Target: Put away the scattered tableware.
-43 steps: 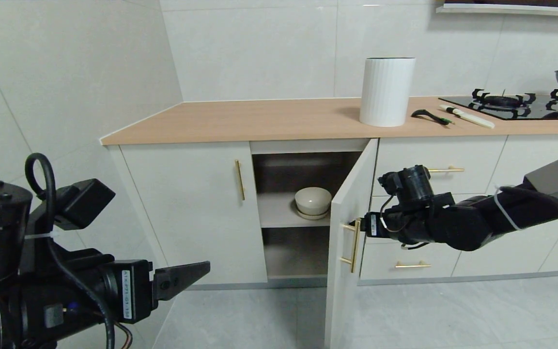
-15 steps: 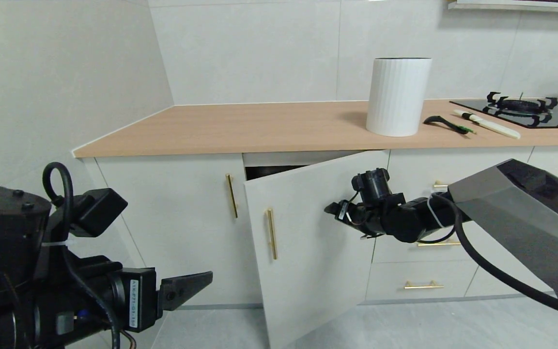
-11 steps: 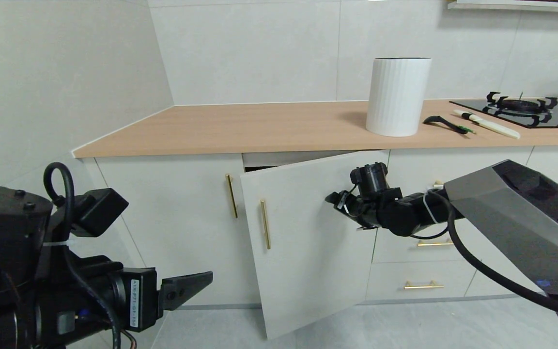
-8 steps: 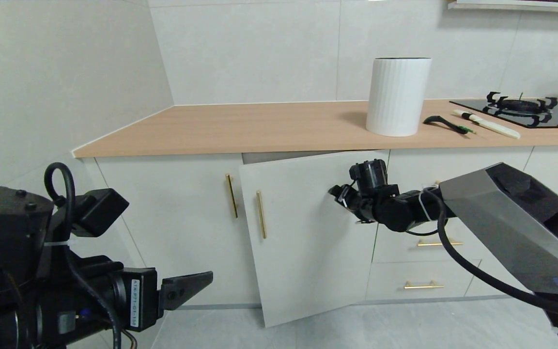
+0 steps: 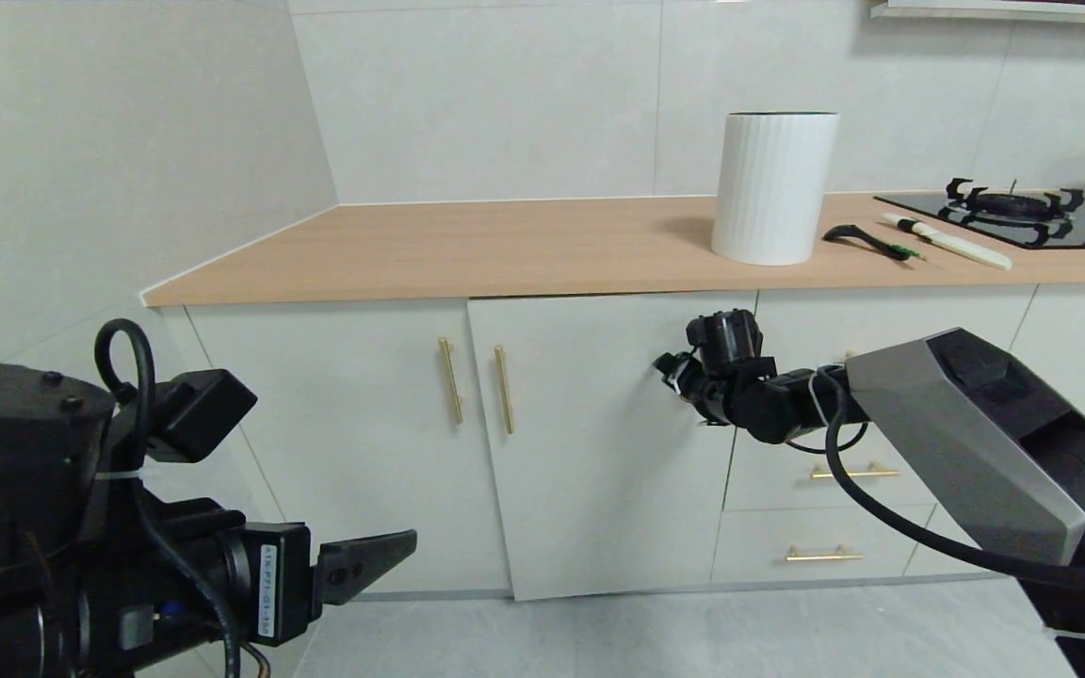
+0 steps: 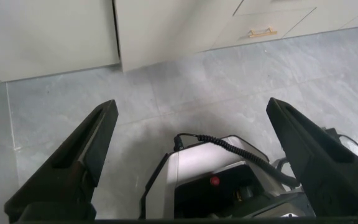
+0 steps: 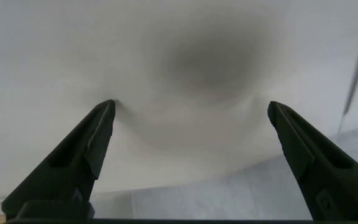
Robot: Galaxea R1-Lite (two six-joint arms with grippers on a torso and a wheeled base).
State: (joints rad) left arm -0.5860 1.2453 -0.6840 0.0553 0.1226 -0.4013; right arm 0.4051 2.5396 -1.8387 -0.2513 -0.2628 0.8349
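The white cabinet door (image 5: 599, 443) with a gold handle (image 5: 503, 389) stands almost closed, not quite flush with its neighbour. My right gripper (image 5: 670, 367) is open, its fingertips (image 7: 107, 112) pressed against the door's face (image 7: 191, 81) near its upper right corner. My left gripper (image 5: 382, 556) hangs low at the left, open and holding nothing, with the grey floor (image 6: 191, 106) between its fingers. No tableware is visible; the cabinet's inside is hidden behind the door.
On the wooden counter (image 5: 505, 245) stand a tall white ribbed canister (image 5: 773, 186), a black utensil (image 5: 867, 240) and a cream-handled knife (image 5: 947, 243). A gas hob (image 5: 1023, 212) sits at the far right. Drawers with gold handles (image 5: 820, 556) lie right of the door.
The cabinet door has swung from wide open to almost closed, pushed by my right gripper. The bowl on the shelf is hidden now. The camera shifted early on. My left arm moved a little.
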